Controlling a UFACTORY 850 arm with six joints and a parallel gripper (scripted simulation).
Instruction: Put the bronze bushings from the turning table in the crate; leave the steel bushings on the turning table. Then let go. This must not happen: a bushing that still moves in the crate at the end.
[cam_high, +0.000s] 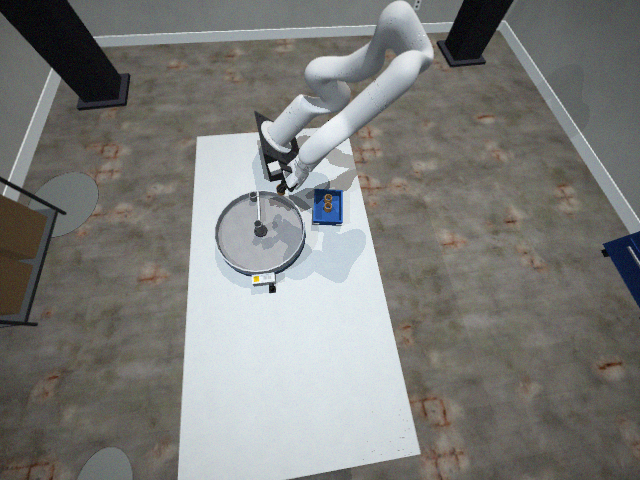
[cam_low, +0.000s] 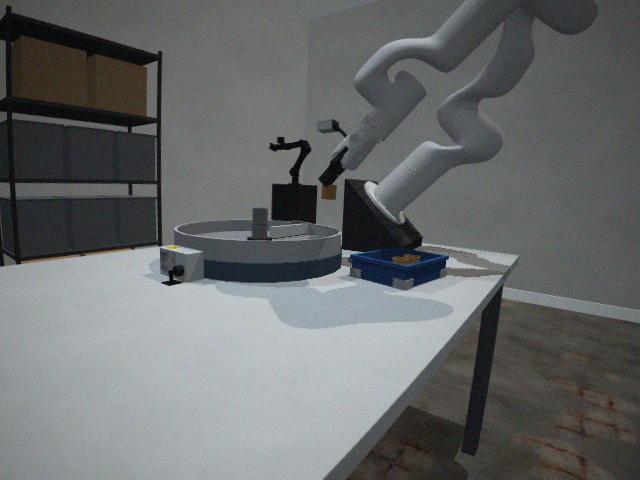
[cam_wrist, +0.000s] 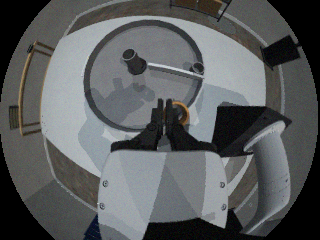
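Observation:
My gripper (cam_high: 282, 186) (cam_low: 325, 181) (cam_wrist: 164, 106) is shut on the wall of a bronze bushing (cam_high: 280, 194) (cam_low: 329, 192) (cam_wrist: 187, 113), held in the air past the turning table's rim on the arm base's side. The grey turning table (cam_high: 235, 248) (cam_low: 258, 252) (cam_wrist: 107, 65) carries a steel bushing (cam_high: 253, 196) (cam_wrist: 198, 67) near its rim, beside the outer end of the white bar; the exterior view does not show it clearly. Two bronze bushings, one (cam_high: 328, 197) and another (cam_high: 327, 207), sit close together in the blue crate (cam_high: 336, 217) (cam_low: 374, 268).
An upright grey post (cam_high: 257, 225) (cam_low: 260, 222) (cam_wrist: 130, 56) stands at the turning table's centre, with a white bar (cam_high: 259, 209) (cam_wrist: 170, 69) running towards the rim. A small white box (cam_high: 263, 279) (cam_low: 180, 262) stands against the table's outer side. The black arm base (cam_low: 369, 222) is near the gripper.

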